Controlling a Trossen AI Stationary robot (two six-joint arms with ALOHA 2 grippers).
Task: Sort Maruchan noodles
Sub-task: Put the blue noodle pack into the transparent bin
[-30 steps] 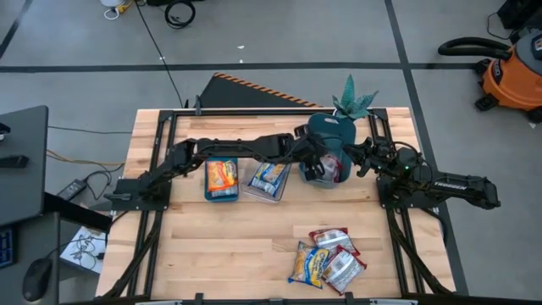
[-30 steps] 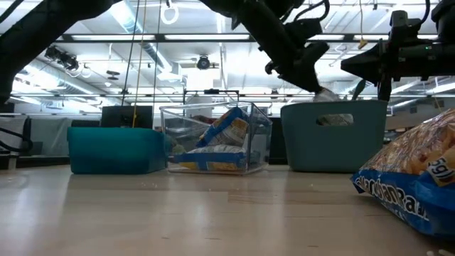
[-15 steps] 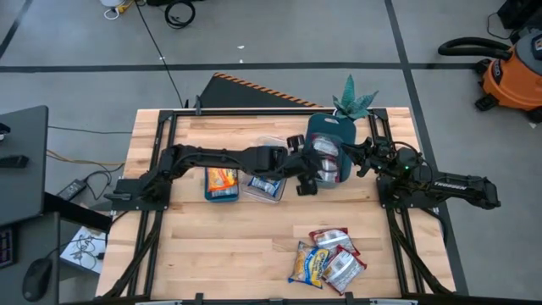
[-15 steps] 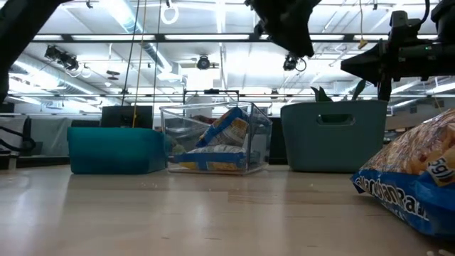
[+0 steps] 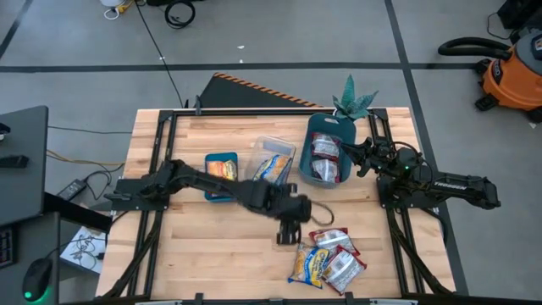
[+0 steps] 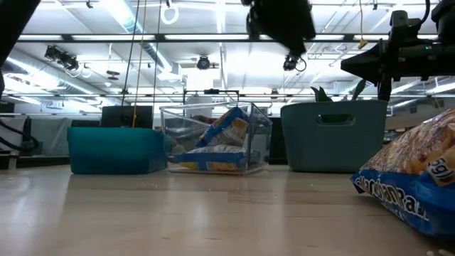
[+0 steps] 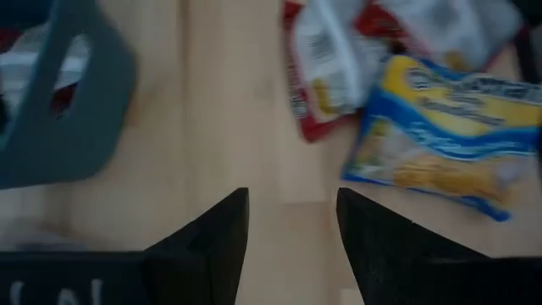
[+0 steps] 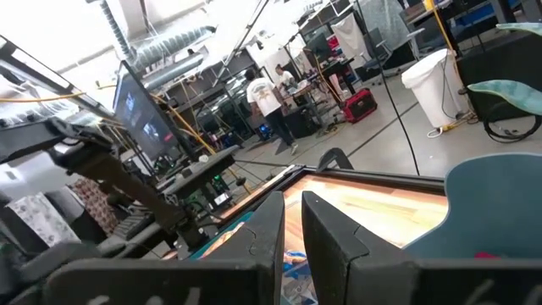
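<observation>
Several loose Maruchan packets (image 5: 326,258) lie in a heap on the wood near the table's near edge, some red, one yellow-blue. In the left wrist view a red packet (image 7: 326,59) and a yellow-blue packet (image 7: 440,144) show ahead of the fingers. My left gripper (image 5: 288,233) (image 7: 292,195) hangs open and empty above bare wood, just left of the heap. Red packets (image 5: 326,157) lie in the tall teal bin (image 5: 312,135). My right gripper (image 5: 354,158) (image 8: 292,203) waits, shut, beside that bin's right wall.
A low teal bin (image 5: 209,161) holds an orange packet and a clear container (image 5: 258,148) holds a blue-yellow one, both left of the tall bin. A small plant (image 5: 351,102) stands at the far edge. Bare wood spreads across the near left of the table.
My left gripper stood over the tall teal bin with a pale packet, let it go into the bin, then swung back toward the table's near edge and now hangs beside the heap of loose packets. The bin now shows more packets inside.
</observation>
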